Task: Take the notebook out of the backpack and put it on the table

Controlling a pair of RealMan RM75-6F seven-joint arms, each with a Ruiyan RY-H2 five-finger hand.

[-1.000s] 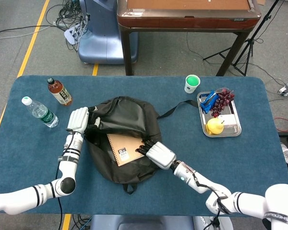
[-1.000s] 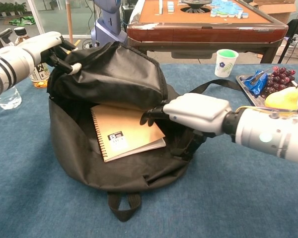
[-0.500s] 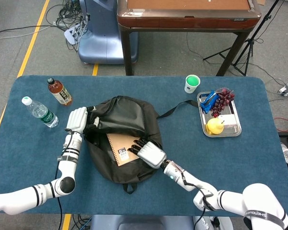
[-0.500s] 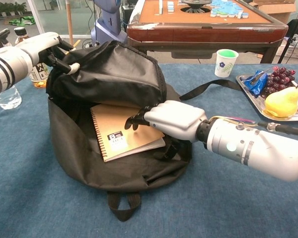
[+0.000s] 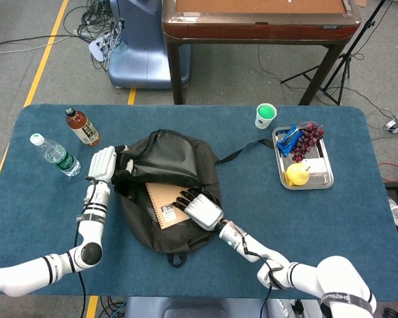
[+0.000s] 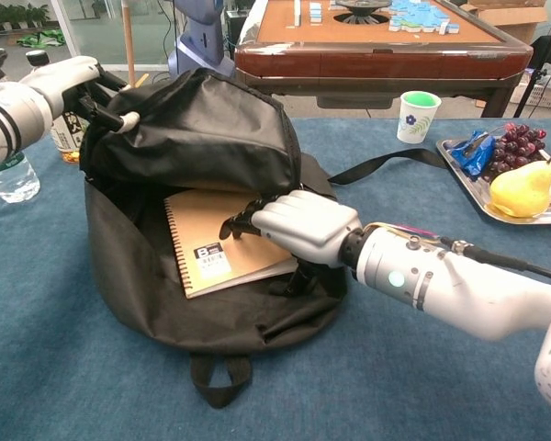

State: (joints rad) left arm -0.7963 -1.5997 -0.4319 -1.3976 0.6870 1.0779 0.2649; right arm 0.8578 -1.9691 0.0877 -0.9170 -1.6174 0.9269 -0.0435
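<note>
A black backpack [image 5: 166, 159] lies on the blue table [image 5: 318, 232] with its mouth open. My left hand [image 5: 101, 164] grips the flap's edge [image 6: 119, 115] and holds it up at the left. Inside, a tan spiral notebook [image 6: 207, 243] lies flat and partly uncovered; the head view shows the notebook [image 5: 160, 204] too. My right hand [image 6: 298, 225] reaches in from the right and its spread fingers [image 6: 243, 220] rest on the cover near its right edge. The thumb is hidden, and no grip on the notebook shows. The same right hand [image 5: 200, 209] covers the notebook's right side.
A brown drink bottle [image 5: 83, 127] and a water bottle [image 5: 55, 154] lie left of the backpack. A green-filled paper cup [image 5: 266, 116] and a metal tray [image 5: 320, 173] with grapes, a pear and a blue packet sit at the right. A backpack strap [image 5: 242, 151] trails toward the cup.
My right hand has moved left into the backpack, from beside the notebook onto its cover. My left hand has pulled the flap slightly left; the backpack shifted a little left.
</note>
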